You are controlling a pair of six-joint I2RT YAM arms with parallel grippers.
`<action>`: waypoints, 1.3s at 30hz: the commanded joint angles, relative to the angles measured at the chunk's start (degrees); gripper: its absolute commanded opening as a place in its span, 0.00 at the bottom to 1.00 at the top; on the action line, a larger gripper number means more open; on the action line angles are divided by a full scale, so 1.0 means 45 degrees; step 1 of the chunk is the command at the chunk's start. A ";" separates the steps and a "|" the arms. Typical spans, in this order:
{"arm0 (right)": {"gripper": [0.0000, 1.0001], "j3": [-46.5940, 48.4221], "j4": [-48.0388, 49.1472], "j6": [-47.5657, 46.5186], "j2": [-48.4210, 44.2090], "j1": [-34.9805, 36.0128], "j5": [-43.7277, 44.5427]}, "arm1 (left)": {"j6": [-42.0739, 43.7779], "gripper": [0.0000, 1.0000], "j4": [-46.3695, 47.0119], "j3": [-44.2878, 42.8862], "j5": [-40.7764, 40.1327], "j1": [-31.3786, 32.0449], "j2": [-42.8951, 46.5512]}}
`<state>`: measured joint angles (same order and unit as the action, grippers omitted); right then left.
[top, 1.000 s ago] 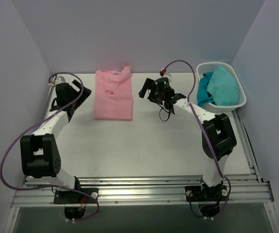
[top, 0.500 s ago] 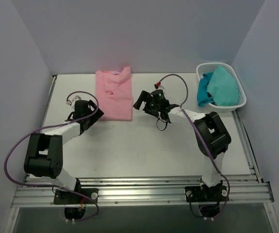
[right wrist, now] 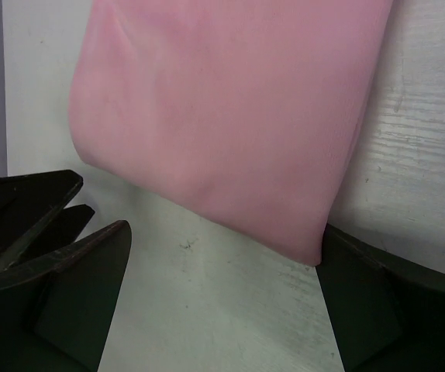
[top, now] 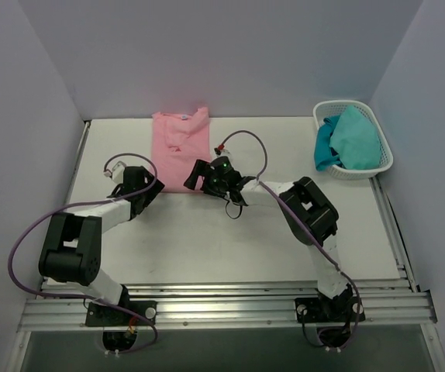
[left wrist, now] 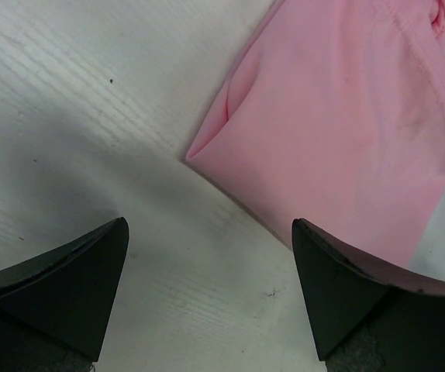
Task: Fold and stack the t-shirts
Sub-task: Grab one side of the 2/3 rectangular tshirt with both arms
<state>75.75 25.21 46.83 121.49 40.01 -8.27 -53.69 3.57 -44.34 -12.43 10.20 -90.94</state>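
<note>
A folded light pink t-shirt (top: 181, 147) lies flat at the back middle of the table. My left gripper (top: 150, 188) is open and low at the shirt's near left corner (left wrist: 207, 151), its jaws wide over bare table. My right gripper (top: 195, 177) is open and low at the shirt's near right corner (right wrist: 304, 248), one fingertip (right wrist: 362, 302) next to that corner. The pink cloth (right wrist: 230, 116) fills the top of the right wrist view. Neither gripper holds cloth.
A white lattice basket (top: 380, 164) stands at the back right and holds crumpled teal cloth (top: 350, 139). The white table (top: 230, 240) has walls close on the left, back and right. My left gripper's fingers (right wrist: 21, 209) show in the right wrist view.
Both arms swung in toward the shirt's near edge. The left gripper came down and toward the near side. The right gripper moved left and down to the near right corner. The shirt has not moved.
</note>
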 commanded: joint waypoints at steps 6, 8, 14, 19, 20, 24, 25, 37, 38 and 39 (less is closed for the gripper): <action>0.94 0.0433 -0.0153 0.0180 0.0716 -0.0102 0.0002 | -0.0724 0.97 0.0923 0.0555 -0.0793 0.0058 -0.0299; 0.92 0.0414 -0.0134 0.0160 0.0736 -0.0102 0.0022 | -0.0842 1.00 0.1353 0.0711 -0.0813 0.0058 -0.0436; 0.68 0.0277 -0.0076 0.0043 0.0697 -0.0083 0.0080 | -0.1369 0.85 0.2329 0.0926 -0.0891 0.0078 -0.1022; 0.00 0.0179 0.0003 -0.0016 0.0814 -0.0141 0.0042 | -0.1603 0.62 0.2974 0.0830 -0.0638 0.0078 -0.1686; 0.00 0.0179 -0.0055 -0.0035 0.0853 -0.0160 0.0042 | -0.1642 0.60 0.2937 0.0791 -0.0695 0.0117 -0.1706; 0.00 0.0140 -0.0056 -0.0055 0.0854 -0.0219 0.0081 | -0.1760 0.45 0.2839 0.0790 -0.0930 0.0156 -0.1667; 0.00 0.0102 -0.0075 -0.0074 0.0853 -0.0238 0.0081 | -0.1760 0.32 0.2781 0.0771 -0.0988 0.0156 -0.1648; 0.00 -0.2201 -0.0289 -0.0425 -0.1156 -0.0824 0.0549 | -0.0784 0.02 0.1589 0.0906 -0.2158 0.1365 -0.0771; 0.00 -0.2435 -0.0367 -0.0445 -0.1680 -0.0825 0.0665 | -0.0764 0.02 0.1492 0.1043 -0.2296 0.1812 -0.0556; 0.00 -0.2940 -0.0465 -0.0445 -0.1956 -0.0805 0.0918 | -0.0764 0.02 0.1162 0.1276 -0.2433 0.2048 -0.0051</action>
<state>66.52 27.79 46.46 118.34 37.10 -8.27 -59.07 13.43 -40.49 -18.96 16.80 -95.88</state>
